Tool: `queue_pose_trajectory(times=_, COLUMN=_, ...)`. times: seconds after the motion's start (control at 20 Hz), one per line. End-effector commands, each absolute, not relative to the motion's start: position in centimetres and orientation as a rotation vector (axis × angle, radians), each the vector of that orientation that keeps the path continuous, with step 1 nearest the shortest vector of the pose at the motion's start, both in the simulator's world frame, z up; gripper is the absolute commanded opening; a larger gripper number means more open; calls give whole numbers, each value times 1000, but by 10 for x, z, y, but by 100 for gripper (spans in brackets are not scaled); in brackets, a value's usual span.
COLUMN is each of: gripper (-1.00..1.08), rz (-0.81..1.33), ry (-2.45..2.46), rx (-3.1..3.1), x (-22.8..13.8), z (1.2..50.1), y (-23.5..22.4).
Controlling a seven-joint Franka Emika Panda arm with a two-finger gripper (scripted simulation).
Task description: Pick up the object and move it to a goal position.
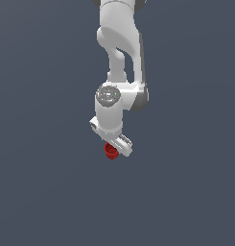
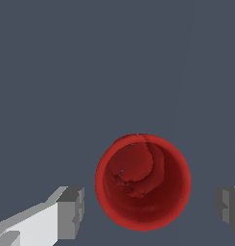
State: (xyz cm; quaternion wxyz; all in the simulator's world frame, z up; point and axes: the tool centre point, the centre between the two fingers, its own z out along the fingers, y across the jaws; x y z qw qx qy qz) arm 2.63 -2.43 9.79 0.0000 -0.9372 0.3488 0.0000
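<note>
fingers (image 2: 71, 211) spread wide, flanking (not touching) upright red cup (image 2: 143, 181), hollow facing wrist.

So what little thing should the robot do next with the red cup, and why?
Probably lower a bit more, then close. In the wrist view the cup sits between the fingers of the open end effector, with gaps on both sides, so nothing grips it yet. How far above the cup the fingers are is hard to tell.

The white arm (image 1: 120, 43) reaches straight down, its hand (image 2: 147, 209) spread wide with both fingers apart.
</note>
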Motion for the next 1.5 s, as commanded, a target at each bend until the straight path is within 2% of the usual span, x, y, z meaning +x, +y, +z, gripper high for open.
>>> queue_pose_trajectory(times=0.0, gripper=100, rz=0, ry=1096, rx=-2944, x=26, z=98, y=-24)
queue_pose_trajectory(times=0.85, gripper=100, rz=0, ry=1103, rx=-2941, x=26, z=47, y=-24)
queue_pose_trajectory(times=0.9, gripper=-100, rz=0, ry=1103, rx=-2941, x=26, z=47, y=-24)
queue_pose_trajectory(times=1.45, gripper=-100, rz=-1, ry=1102, rx=-2941, x=27, z=48, y=-24)
